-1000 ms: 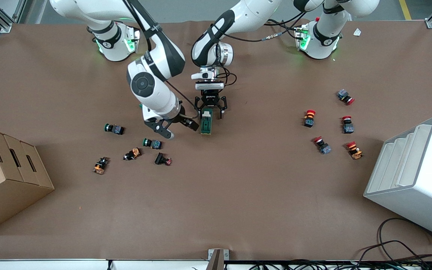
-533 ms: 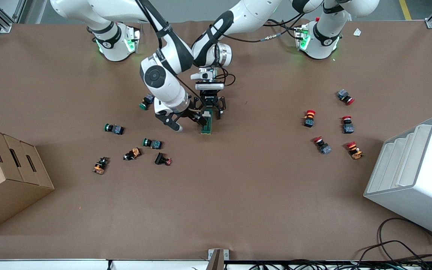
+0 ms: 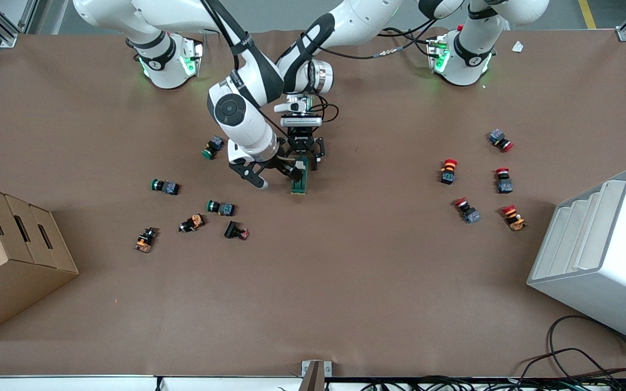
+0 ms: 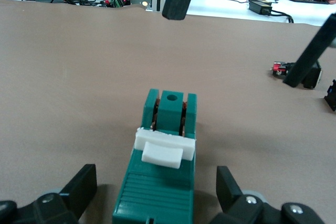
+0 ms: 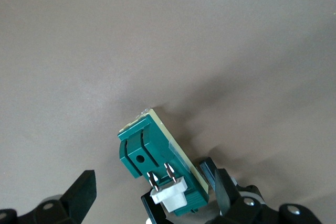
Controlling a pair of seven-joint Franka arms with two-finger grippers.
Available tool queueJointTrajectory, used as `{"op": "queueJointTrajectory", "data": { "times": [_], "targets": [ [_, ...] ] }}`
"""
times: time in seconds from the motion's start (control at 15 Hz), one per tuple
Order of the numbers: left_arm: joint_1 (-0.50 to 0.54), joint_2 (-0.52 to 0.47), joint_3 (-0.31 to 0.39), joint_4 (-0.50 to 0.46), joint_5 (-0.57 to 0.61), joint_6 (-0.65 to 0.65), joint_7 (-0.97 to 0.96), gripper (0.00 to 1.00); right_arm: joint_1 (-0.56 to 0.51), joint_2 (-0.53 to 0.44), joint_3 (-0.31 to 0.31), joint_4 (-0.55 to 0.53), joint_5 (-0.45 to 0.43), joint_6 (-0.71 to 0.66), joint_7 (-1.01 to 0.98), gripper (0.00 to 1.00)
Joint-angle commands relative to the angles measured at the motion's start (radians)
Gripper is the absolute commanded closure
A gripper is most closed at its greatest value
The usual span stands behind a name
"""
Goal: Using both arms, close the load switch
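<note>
The left gripper (image 3: 302, 159) sits low over one end of the load switch (image 3: 299, 182), its fingers (image 4: 79, 187) spread wide on either side of the green body without touching it. The left wrist view shows the white lever (image 4: 164, 150) lying across the switch's top, which the front view barely shows. The right gripper (image 3: 272, 175) comes in beside the switch, from the right arm's end, fingers also apart. Its wrist view shows one finger (image 5: 219, 187) close against the switch (image 5: 160, 169). The switch lies on the brown table (image 3: 345, 271), mid-table, nearer the robots' bases than the front camera.
</note>
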Motion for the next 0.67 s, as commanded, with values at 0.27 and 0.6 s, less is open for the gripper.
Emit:
{"op": "queueJointTrajectory", "data": {
  "times": [0.27, 0.6],
  "targets": [
    [-0.009, 0.018, -0.001, 0.02, -0.005, 0.015, -0.023, 0.0, 0.064, 0.068, -0.007, -0.008, 0.025, 0.116, 0.05, 0.0],
    [-0.006, 0.018, -0.001, 0.025, -0.005, 0.015, -0.02, 0.0, 0.078, 0.076, -0.007, -0.004, 0.025, 0.133, 0.05, 0.0]
  ]
}}
